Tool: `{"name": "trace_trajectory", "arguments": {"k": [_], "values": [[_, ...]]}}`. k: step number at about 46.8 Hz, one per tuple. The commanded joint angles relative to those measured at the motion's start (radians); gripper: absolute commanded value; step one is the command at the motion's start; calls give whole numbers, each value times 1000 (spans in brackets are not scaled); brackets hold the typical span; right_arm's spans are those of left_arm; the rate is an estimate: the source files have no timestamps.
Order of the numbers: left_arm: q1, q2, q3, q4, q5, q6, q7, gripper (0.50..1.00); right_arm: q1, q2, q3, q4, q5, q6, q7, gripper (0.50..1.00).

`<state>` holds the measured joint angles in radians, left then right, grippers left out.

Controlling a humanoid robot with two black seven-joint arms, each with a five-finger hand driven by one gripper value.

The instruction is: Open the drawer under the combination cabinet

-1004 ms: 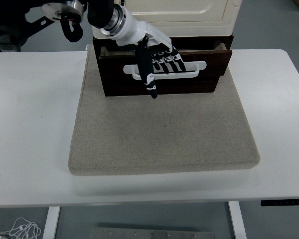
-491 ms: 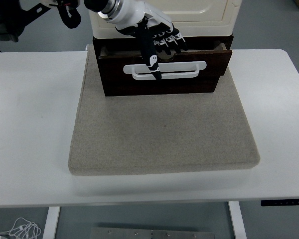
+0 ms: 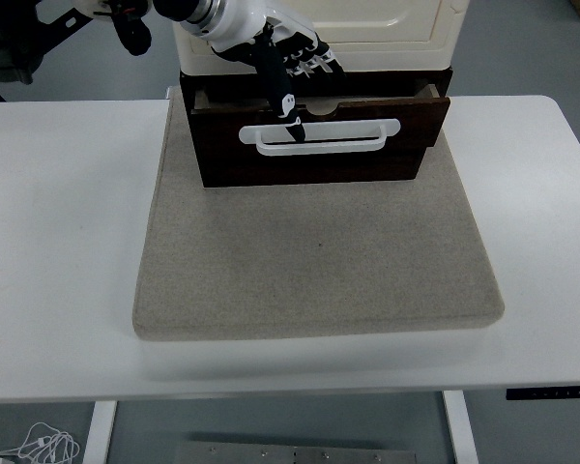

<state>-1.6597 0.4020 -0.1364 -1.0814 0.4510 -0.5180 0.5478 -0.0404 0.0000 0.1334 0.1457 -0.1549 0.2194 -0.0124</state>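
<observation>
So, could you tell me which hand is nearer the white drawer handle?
Left. The left hand hangs just above the white drawer handle, one fingertip almost reaching it; the right hand is out of view.

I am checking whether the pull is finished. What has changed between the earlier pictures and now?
The left hand rose from in front of the white handle back toward the cream cabinet; its fingers now hang loosely above the drawer. The drawer stayed pulled out on the grey mat, and the table is unchanged.
</observation>
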Motion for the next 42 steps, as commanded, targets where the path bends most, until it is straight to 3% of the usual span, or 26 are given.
{"name": "trace_trajectory", "arguments": {"k": [1,23,42], "values": [[1,0,1,0,0,0,0,1000,-1,0,0,0,0,0,0,926],[12,-5,0,-11,-3,-16,1,1000,-1,0,0,0,0,0,0,926],[12,0,-15,-9,-14,-79,1,1000,0,0,0,0,0,0,0,926]]}}
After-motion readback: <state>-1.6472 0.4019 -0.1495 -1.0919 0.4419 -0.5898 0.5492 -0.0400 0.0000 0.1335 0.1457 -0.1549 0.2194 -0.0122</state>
